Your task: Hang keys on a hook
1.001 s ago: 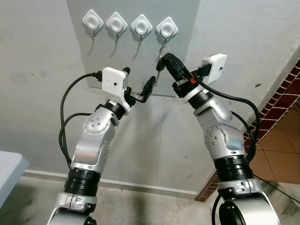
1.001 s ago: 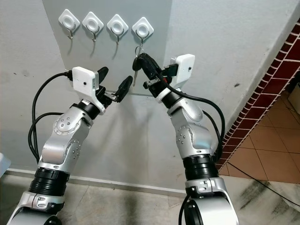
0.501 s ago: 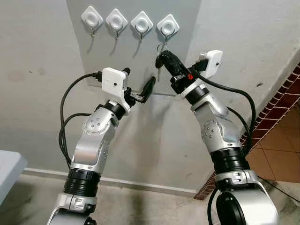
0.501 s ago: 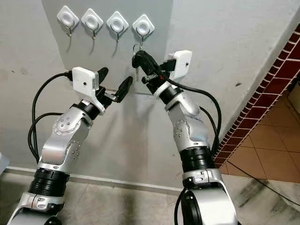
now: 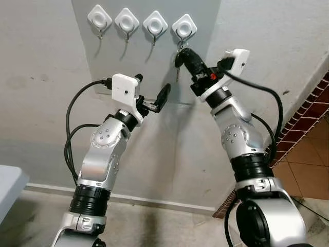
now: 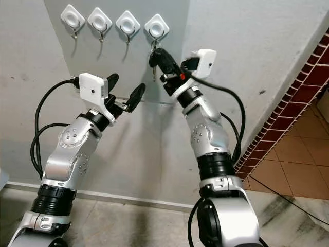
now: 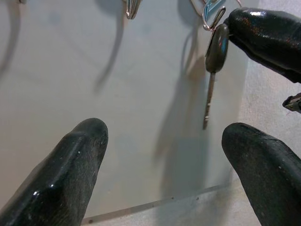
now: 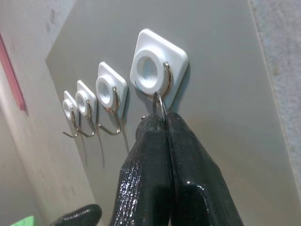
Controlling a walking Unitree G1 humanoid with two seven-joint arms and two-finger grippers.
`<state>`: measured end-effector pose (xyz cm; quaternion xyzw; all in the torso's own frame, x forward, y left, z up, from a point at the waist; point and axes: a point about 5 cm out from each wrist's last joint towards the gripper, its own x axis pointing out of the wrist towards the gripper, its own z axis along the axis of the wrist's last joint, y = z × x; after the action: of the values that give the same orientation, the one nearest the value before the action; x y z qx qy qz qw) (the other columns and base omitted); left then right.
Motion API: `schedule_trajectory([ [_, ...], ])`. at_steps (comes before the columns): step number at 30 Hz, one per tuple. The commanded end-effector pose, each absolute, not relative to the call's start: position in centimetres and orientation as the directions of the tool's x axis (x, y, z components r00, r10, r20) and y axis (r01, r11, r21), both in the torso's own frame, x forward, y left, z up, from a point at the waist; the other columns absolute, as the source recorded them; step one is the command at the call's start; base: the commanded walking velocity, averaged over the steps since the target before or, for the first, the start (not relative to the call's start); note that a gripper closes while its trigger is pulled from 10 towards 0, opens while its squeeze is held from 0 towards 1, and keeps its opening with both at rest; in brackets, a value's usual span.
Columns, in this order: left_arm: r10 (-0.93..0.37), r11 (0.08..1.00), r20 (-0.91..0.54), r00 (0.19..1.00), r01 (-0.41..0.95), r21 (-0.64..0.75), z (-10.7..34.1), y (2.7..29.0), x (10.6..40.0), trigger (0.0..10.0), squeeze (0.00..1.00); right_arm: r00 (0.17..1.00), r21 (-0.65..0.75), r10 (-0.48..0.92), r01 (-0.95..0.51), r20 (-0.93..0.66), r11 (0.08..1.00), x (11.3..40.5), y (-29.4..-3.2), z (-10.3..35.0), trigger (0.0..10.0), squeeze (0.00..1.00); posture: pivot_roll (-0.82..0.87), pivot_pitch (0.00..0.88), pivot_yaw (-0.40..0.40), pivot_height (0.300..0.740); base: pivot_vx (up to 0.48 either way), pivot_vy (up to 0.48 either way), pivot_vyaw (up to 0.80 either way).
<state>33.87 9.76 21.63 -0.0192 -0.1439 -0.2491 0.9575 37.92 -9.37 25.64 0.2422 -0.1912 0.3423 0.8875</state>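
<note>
Right gripper (image 5: 181, 55) pinched tight on key ring (image 8: 160, 102) at the rightmost hook (image 8: 165, 82) (key (image 7: 210, 77) dangling toward 6 o'clock). Left gripper (image 7: 164, 174) spread wide, empty, at the key's 7 o'clock.

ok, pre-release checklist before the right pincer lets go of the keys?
1. Right pincer shut on the key ring: ok.
2. Ring up at the rightmost hook, of four on the grey panel: ok.
3. Ring actually looped over the hook wire: cannot tell; the right wrist view shows them meeting, the overlap is not clear.
4. Key hanging free below the ring, clear of the panel edge: ok.
5. Left pincer open, lower on the panel and apart from the key: ok.
6. Other three hooks bare: ok.
</note>
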Motion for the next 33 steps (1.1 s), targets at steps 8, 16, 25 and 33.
schedule_trajectory([
  [8,-0.463,0.879,0.298,0.835,0.477,0.030,22.0,9.9,33.7,10.0,0.00,0.683,0.448,0.511,-0.729,0.522,0.517,38.2,-9.5,25.5,10.0,0.00,0.13,0.064,-0.027,0.740,0.000,0.000,0.00],
  [16,-0.457,0.882,0.302,0.837,0.471,0.027,22.2,10.1,33.8,10.0,0.00,0.681,0.509,0.564,-0.729,0.467,0.458,37.9,-9.1,23.6,10.0,0.00,0.13,0.065,-0.026,0.740,0.000,0.000,0.00],
  [25,-0.452,0.884,0.304,0.839,0.466,0.029,22.1,10.1,33.7,10.0,0.00,0.700,0.530,0.554,-0.709,0.451,0.464,37.2,-9.0,22.1,10.0,1.00,0.13,0.064,-0.025,0.740,0.000,0.000,0.00],
  [33,-0.446,0.888,0.304,0.842,0.458,0.035,22.1,10.0,33.8,10.0,0.00,0.713,0.527,0.519,-0.699,0.471,0.483,36.6,-9.5,21.3,10.0,1.00,0.13,0.055,-0.022,0.740,0.000,0.000,0.00],
])
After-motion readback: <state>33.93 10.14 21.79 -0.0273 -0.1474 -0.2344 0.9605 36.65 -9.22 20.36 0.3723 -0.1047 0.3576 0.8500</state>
